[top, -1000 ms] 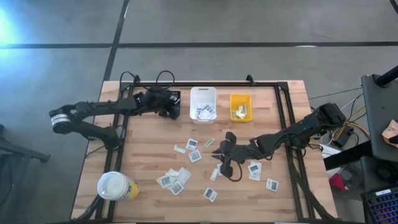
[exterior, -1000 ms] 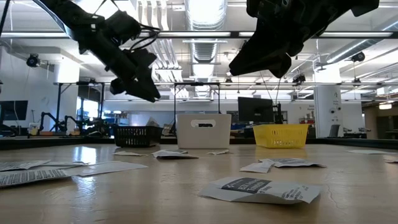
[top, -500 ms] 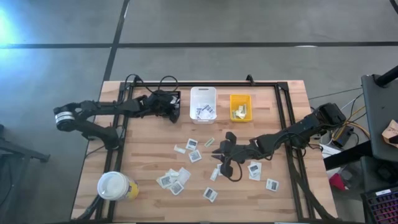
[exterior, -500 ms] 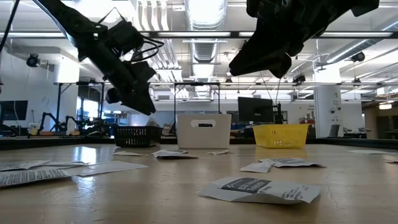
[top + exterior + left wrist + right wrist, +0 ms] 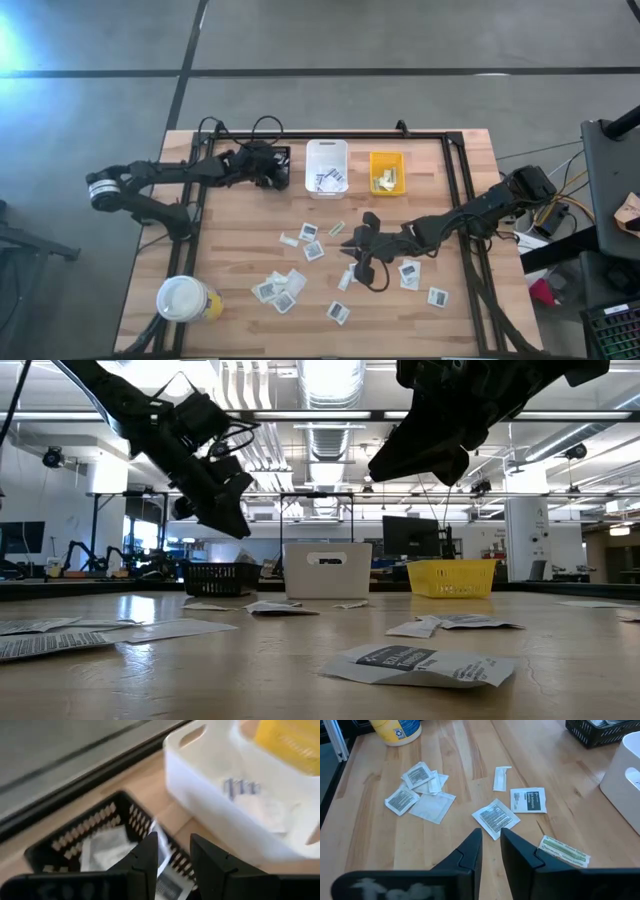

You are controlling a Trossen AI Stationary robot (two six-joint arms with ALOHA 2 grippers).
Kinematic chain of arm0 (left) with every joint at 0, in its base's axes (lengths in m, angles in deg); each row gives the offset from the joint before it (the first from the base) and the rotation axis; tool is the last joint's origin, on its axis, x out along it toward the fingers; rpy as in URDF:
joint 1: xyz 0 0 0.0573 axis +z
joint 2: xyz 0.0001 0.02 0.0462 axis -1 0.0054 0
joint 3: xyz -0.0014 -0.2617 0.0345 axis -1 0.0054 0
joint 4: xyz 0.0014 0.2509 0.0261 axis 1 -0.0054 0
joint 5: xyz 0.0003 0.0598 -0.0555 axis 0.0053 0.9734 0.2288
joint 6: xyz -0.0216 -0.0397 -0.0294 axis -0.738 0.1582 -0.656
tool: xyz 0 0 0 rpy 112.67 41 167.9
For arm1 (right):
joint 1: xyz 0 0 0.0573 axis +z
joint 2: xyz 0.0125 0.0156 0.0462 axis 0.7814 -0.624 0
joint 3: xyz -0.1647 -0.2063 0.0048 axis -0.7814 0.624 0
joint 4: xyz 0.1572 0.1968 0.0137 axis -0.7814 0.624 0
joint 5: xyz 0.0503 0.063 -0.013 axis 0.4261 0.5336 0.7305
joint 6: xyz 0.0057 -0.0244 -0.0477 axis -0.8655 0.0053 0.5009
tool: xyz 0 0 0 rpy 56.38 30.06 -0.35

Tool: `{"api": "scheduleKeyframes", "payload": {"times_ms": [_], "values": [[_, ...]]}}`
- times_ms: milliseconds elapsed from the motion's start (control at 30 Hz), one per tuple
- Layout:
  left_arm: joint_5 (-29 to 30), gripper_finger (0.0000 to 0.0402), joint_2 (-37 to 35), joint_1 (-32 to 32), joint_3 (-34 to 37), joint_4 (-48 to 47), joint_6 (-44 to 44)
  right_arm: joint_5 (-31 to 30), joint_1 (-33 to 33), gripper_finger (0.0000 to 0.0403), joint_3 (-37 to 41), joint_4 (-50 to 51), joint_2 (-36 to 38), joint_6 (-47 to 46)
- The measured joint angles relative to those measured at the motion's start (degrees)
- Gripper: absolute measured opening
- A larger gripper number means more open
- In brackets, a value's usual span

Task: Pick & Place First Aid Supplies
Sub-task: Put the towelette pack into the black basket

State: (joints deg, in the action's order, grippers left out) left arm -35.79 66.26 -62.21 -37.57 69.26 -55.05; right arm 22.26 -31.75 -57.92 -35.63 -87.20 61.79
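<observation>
Three bins (image 5: 327, 167) ranged along the table's (image 5: 230, 250) upper edge, packets (image 5: 313, 251) scattered mid-frame below them, cup (image 5: 182, 298) placed lower left.

black bin (image 5: 277, 168), white bin (image 5: 327, 166), yellow bin (image 5: 387, 173), white-lidded cup (image 5: 183, 298), wooden table (image 5: 230, 250)

I am seeing the left gripper (image 5: 235, 520) hanging in the air above the black bin (image 5: 220, 575), and the right gripper (image 5: 418, 460) hovering higher, nearer the camera. The white bin (image 5: 328, 569) and yellow bin (image 5: 453, 577) are standing in a row beyond. Paper packets are lying scattered across the table (image 5: 250, 670), one printed packet (image 5: 418, 663) closest.
</observation>
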Motion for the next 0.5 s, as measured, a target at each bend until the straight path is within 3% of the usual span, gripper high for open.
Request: {"api": "scheduleKeyframes", "payload": {"times_ms": [267, 500], "values": [[-0.3, 0.0108, 0.7, -0.7, 0.0, -0.4, 1.2, -0.1, 0.0, 0.0077, 0.0, 0.0, 0.0, 0.2], [-0.4, 0.0108, 5.4, -0.7, 0.0, -0.1, 1.5, -0.1, 0.0, 0.0066, 0.0, 0.0, 0.0, 0.2]]}}
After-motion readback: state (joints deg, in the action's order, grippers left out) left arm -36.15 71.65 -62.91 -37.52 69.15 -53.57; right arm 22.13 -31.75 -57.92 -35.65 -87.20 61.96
